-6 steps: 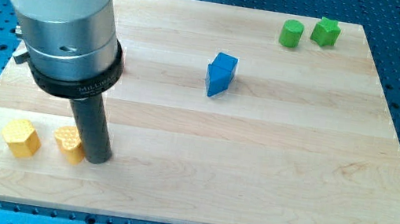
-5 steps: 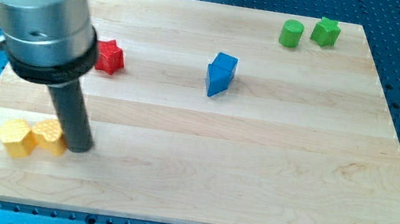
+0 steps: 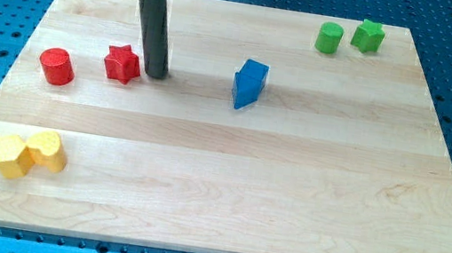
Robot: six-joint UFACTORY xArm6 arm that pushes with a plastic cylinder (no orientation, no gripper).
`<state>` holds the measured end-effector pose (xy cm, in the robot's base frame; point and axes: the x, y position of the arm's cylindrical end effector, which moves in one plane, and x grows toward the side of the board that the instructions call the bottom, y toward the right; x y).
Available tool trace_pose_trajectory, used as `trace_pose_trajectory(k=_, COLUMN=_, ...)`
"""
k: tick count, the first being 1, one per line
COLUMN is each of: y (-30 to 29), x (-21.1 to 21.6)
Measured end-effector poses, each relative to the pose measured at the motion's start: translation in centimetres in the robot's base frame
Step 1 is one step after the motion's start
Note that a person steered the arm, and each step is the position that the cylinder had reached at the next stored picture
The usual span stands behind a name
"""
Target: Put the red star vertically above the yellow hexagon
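Note:
The red star [image 3: 122,64] lies on the wooden board at the upper left. My tip [image 3: 157,74] stands just to the star's right, close to it or touching it. Two yellow blocks sit side by side, touching, near the view's bottom left: a yellow hexagon [image 3: 8,155] on the left and another yellow block [image 3: 47,150] on its right. The red star is well above and to the right of them.
A red cylinder [image 3: 57,66] sits left of the red star. A blue block [image 3: 249,83] stands near the middle. A green cylinder [image 3: 330,38] and a green star [image 3: 368,36] sit at the top right. The board's edge [image 3: 207,251] runs along the bottom.
My tip has left the yellow blocks at the bottom left and moved up and right, next to the red star. The yellow blocks were pushed together and now touch.

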<state>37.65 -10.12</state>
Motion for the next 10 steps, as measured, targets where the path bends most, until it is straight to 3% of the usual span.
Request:
trace_pose_trajectory(k=1, y=4.1, x=-7.1)
trace_pose_trajectory(k=2, y=8.4, x=-9.1)
trace_pose_trajectory(k=4, y=1.8, x=-1.5)
trace_pose_trajectory(k=5, y=-1.9, x=-2.9)
trace_pose_trajectory(k=6, y=-8.1, x=7.1)
trace_pose_trajectory(k=7, y=-5.9, x=7.8)
trace_pose_trajectory(k=8, y=-5.3, x=4.0)
trace_pose_trajectory(k=9, y=-7.2, x=4.0)
trace_pose_trajectory(k=10, y=-9.5, x=7.5)
